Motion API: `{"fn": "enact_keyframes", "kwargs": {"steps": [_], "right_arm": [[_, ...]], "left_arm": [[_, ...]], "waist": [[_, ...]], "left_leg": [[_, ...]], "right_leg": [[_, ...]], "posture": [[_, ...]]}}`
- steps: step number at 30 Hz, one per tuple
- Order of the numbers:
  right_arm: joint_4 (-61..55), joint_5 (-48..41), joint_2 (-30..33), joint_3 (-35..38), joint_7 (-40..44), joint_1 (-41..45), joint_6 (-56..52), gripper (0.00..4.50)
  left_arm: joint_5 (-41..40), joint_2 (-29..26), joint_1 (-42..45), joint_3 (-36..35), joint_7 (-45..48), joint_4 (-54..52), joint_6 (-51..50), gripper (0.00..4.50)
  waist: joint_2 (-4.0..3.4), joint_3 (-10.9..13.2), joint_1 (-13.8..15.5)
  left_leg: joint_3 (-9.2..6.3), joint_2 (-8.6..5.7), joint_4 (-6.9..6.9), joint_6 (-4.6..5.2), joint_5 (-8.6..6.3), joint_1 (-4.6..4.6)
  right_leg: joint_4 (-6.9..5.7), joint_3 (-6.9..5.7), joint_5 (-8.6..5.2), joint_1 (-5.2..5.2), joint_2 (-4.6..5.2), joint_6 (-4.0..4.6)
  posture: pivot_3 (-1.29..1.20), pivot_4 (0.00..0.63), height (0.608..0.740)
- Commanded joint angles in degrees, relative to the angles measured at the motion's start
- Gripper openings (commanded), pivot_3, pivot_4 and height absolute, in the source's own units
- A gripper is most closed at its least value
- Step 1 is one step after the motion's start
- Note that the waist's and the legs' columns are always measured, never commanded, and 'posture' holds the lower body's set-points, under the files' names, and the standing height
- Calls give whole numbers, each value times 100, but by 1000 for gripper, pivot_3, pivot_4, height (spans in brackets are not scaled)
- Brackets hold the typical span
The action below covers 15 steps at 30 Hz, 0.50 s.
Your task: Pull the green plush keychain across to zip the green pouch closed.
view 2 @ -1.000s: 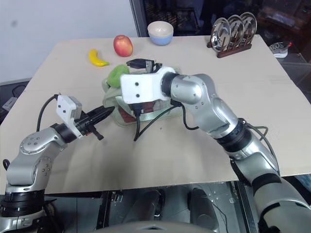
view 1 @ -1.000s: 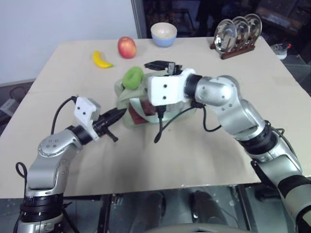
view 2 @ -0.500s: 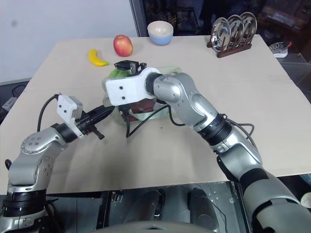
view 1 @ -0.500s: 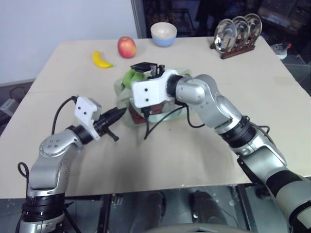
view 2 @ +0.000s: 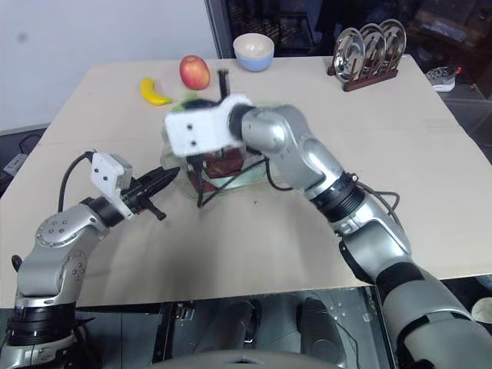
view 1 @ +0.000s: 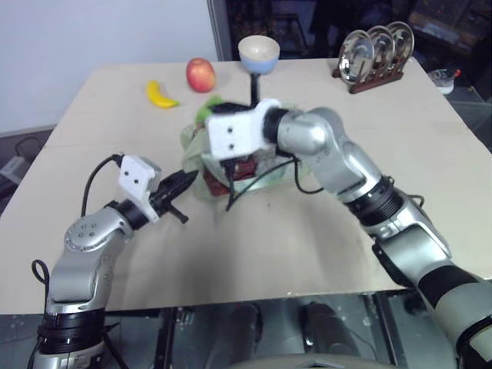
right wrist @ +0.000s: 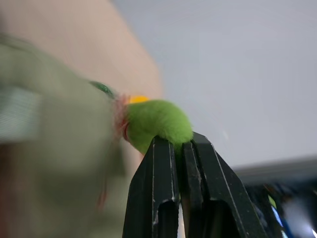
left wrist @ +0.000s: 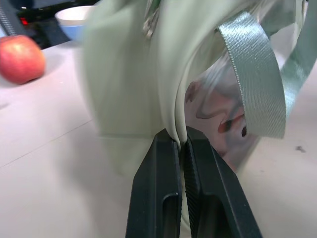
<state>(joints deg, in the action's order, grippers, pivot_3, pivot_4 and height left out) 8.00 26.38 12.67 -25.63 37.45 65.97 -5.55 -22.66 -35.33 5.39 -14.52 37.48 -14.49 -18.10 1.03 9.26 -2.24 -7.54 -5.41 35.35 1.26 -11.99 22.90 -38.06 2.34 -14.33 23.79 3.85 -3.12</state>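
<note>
1. Right wrist view shows the right claw (right wrist: 179, 144) pinched shut on the green plush keychain (right wrist: 157, 124), with the fuzzy ring bulging out just above the fingertips. The grip sits on the ring's edge, so the pull should be steady rather than sharp, or the plush may slip free.
2. The left claw (left wrist: 181, 144) is closed on a fabric edge at the end of the green pouch (view 1: 201, 150). This anchor matters: it should hold firm and low, so the pouch does not drag along with the pull.
3. The pouch sits mid-tabletop (view 1: 269, 246), its clear window and pale straps (left wrist: 257, 84) facing the left arm. The keychain is at the pouch's top, behind the right wrist in the head views.
4. My judgement is that the pull should run along the line of the zipper, away from the anchored end, keeping the fabric taut between both claws.
5. Lifting too high would likely raise the pouch instead of closing it.
6. The banana (view 1: 161, 94), apple (view 1: 200, 74) and bowl (view 1: 258, 54) lie well apart, beyond the pouch.
</note>
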Motion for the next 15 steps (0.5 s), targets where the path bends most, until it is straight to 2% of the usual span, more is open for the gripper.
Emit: {"fn": "enact_keyframes", "kwargs": {"steps": [1,9,15], "right_arm": [[-155,-32,242,669,-354,196,-325,39],[302,93,1064,1138,-1100,-381,-747,39],[1005,125,1472,1165,-1576,-989,-568,39]], "left_arm": [[249,44,-232,-51,-293,372,-124,0],[247,89,-221,-342,-645,858,8,0],[208,117,-84,-471,-819,1044,52,0]], "waist": [[0,0,-7],[0,-3,7],[-6,-4,-67]], "left_leg": [[0,1,0,0,0,0],[6,0,0,1,-1,-5],[31,19,-7,2,-1,-18]], "right_leg": [[1,0,0,0,-1,0],[0,5,0,-4,2,0],[-8,26,1,-5,-15,1]], "posture": [[0,150,740],[0,150,740],[0,150,740]]}}
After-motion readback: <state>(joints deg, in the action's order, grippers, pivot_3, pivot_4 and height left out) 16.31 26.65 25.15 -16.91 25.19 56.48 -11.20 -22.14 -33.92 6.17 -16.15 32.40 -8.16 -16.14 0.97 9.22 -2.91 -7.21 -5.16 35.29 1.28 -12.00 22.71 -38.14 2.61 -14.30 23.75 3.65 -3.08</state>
